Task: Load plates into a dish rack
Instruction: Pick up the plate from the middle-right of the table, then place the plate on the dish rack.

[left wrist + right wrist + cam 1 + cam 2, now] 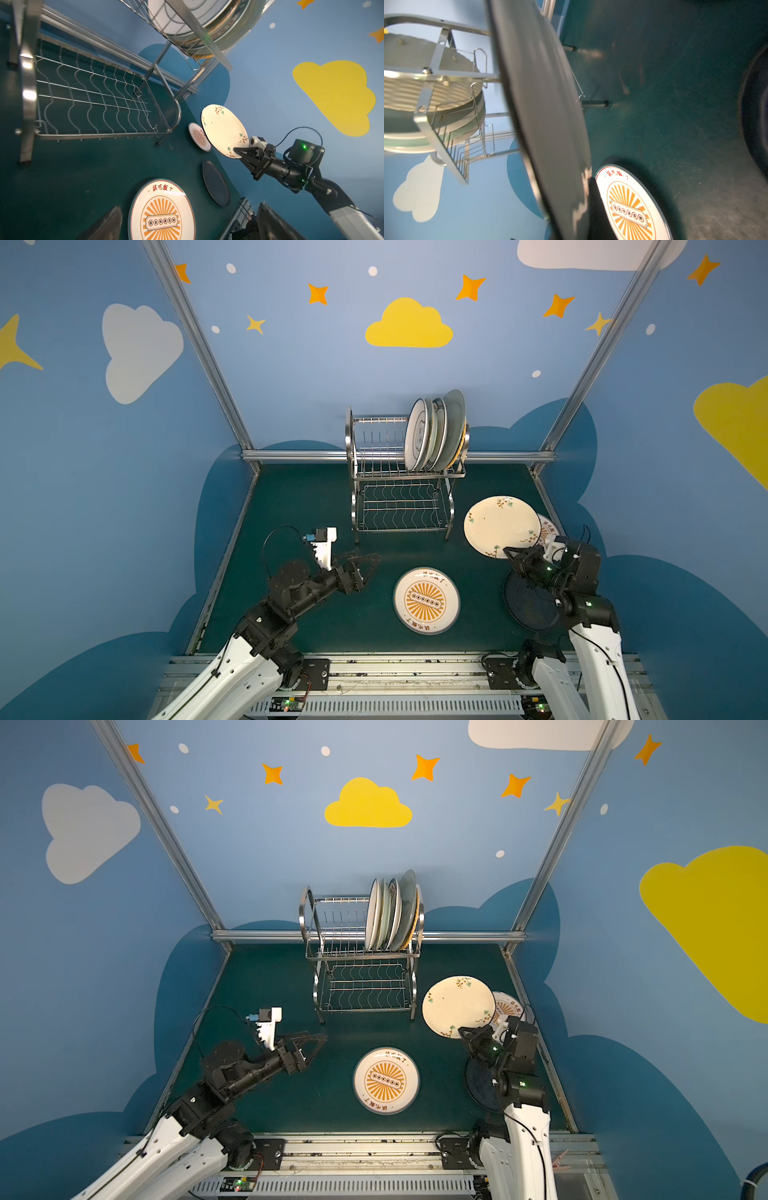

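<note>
Right end effector (509, 551) is clamped on the near rim of the cream sprigged plate (500, 524), which is off the table (311, 506), tilted and not on edge. The dish rack (376, 439) lies up-left of it, further back. Free upper slots sit left of the racked plates (432, 435), so that stack and the arched end frame block a straight path; probably go in from the front, plate turned parallel to the stack. Left end effector (368, 568) is wide open, empty, near the rack's front foot. Sunburst plate (427, 600), second sunburst plate (547, 529) and navy plate (528, 610) lie flat.
</note>
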Action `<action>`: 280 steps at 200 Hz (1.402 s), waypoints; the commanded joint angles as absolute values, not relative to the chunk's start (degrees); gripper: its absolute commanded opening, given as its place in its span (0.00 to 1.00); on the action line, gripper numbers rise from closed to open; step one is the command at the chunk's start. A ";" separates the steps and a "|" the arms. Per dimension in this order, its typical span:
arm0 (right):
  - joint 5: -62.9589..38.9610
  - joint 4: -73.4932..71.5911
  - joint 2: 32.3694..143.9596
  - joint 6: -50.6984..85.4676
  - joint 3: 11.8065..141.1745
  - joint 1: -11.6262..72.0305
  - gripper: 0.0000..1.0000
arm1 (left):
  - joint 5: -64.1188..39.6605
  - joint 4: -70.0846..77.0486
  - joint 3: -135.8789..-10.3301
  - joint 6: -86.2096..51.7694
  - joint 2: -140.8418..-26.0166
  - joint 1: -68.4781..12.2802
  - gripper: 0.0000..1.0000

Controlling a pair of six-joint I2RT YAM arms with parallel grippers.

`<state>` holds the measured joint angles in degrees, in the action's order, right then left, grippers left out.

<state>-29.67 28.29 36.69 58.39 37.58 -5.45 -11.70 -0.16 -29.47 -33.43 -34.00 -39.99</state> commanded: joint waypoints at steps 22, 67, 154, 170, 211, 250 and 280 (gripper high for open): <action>-32.28 24.85 35.42 59.05 44.01 -0.21 0.00 | 3.09 10.59 -34.47 -15.41 -47.78 -55.04 1.00; -32.44 25.56 35.85 60.12 44.96 3.36 0.00 | 15.07 20.65 -40.51 20.24 -68.07 -67.86 1.00; -33.56 27.07 36.21 60.39 45.27 5.89 0.00 | 16.47 43.75 -43.82 50.99 -87.16 -70.00 0.97; -33.57 27.04 36.29 60.38 44.98 5.99 0.00 | 17.60 49.36 -43.08 53.53 -89.06 -70.31 0.96; -33.92 26.89 36.43 60.56 44.53 6.32 0.00 | 20.79 51.22 -45.39 57.33 -92.22 -70.50 0.88; -34.17 27.11 36.43 60.66 44.64 6.55 0.00 | 23.29 54.14 -49.04 62.71 -97.17 -70.32 0.79; -34.39 27.74 36.19 60.57 44.88 6.59 0.00 | 23.38 54.35 -50.86 64.26 -100.00 -69.75 0.74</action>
<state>-32.21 32.75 37.26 61.28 41.91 6.31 21.96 51.99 -49.30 61.54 -98.39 -70.22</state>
